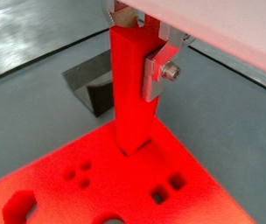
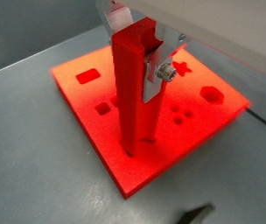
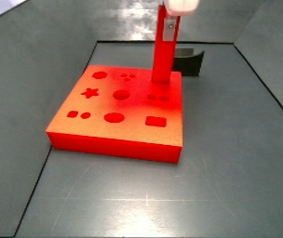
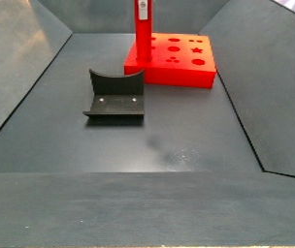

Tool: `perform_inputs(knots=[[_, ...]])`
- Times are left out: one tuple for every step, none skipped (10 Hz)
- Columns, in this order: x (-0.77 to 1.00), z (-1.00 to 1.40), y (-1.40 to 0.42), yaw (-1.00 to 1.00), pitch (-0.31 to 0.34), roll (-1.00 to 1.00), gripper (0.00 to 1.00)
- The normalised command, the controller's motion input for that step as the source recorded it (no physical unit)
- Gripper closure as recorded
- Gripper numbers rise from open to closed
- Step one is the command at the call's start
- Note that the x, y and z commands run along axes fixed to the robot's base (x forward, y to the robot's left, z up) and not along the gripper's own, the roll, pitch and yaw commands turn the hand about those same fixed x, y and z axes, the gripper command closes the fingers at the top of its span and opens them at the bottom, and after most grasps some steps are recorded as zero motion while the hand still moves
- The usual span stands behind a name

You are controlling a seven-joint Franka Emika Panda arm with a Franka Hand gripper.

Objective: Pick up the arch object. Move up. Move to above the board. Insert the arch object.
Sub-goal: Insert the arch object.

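The arch object (image 1: 133, 87) is a tall bright red bar standing upright, seen in both wrist views (image 2: 132, 87) and in both side views (image 3: 164, 56) (image 4: 144, 29). My gripper (image 1: 138, 72) (image 2: 138, 70) is shut on its upper part, with a silver finger (image 1: 161, 74) pressed flat against one side. In a side view the gripper (image 3: 175, 7) shows only at the picture's upper edge. The bar's lower end meets the top of the red-orange board (image 1: 123, 188) (image 2: 106, 140) (image 3: 113, 141) (image 4: 177, 76) near a corner. Whether it sits inside a cutout I cannot tell.
The dark fixture (image 4: 115, 95) (image 3: 188, 61) (image 1: 94, 87) stands on the grey floor beside the board. Sloping dark walls (image 4: 20, 68) close the bin in on all sides. The board's top carries star, round and square cutouts (image 3: 90, 93).
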Motion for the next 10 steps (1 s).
perform_inputs(knots=[[0.0, -0.07, 0.24, -0.75, -0.034, 0.0, 1.0], [0.0, -0.17, 0.12, -0.84, 0.0, 0.0, 1.0], [-0.14, -0.32, 0.0, -0.83, -0.07, -0.09, 1.0], [-0.17, -0.09, -0.09, -0.5, -0.131, -0.19, 1.0], [-0.07, 0.0, -0.18, -0.13, -0.136, -0.17, 1.0], [-0.08, 0.0, -0.18, 0.09, -0.094, -0.1, 1.0], [-0.05, -0.13, -0.03, 0.27, -0.089, -0.14, 1.0], [0.0, -0.3, 0.01, 0.27, -0.059, -0.16, 1.0], [0.0, -0.58, 0.12, 0.22, -0.09, -0.17, 1.0], [-0.05, -0.73, 0.13, 0.22, -0.087, -0.12, 1.0]])
